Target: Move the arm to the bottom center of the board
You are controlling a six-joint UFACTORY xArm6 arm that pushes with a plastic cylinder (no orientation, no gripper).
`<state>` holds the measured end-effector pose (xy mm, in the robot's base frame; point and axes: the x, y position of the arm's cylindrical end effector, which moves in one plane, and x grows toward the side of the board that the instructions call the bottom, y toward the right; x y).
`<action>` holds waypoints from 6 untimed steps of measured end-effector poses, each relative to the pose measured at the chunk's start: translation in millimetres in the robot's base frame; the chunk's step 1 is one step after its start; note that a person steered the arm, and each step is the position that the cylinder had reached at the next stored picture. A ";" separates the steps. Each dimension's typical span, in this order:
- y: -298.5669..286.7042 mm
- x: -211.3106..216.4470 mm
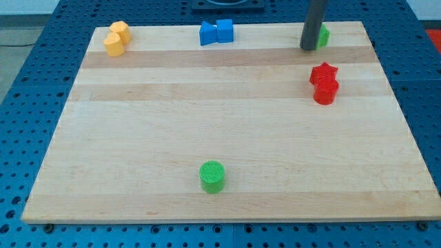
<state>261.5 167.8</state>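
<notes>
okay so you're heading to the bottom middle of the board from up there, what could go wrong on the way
1. My tip sits at the view's top right, right against a green block that is mostly hidden behind the rod; pulling away could drag it.
2. The red blocks lie just below and to the right of my tip; a wide start could clip them.
3. The green cylinder stands near the bottom centre, so I might nudge it on arrival.

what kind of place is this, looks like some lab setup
Most likely a robotics lab bench. A wooden board lies on a blue perforated table, small coloured blocks like the green cylinder are scattered on it, and my tip rests near the view's top right.
</notes>
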 end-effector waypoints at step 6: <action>-122.2 151.1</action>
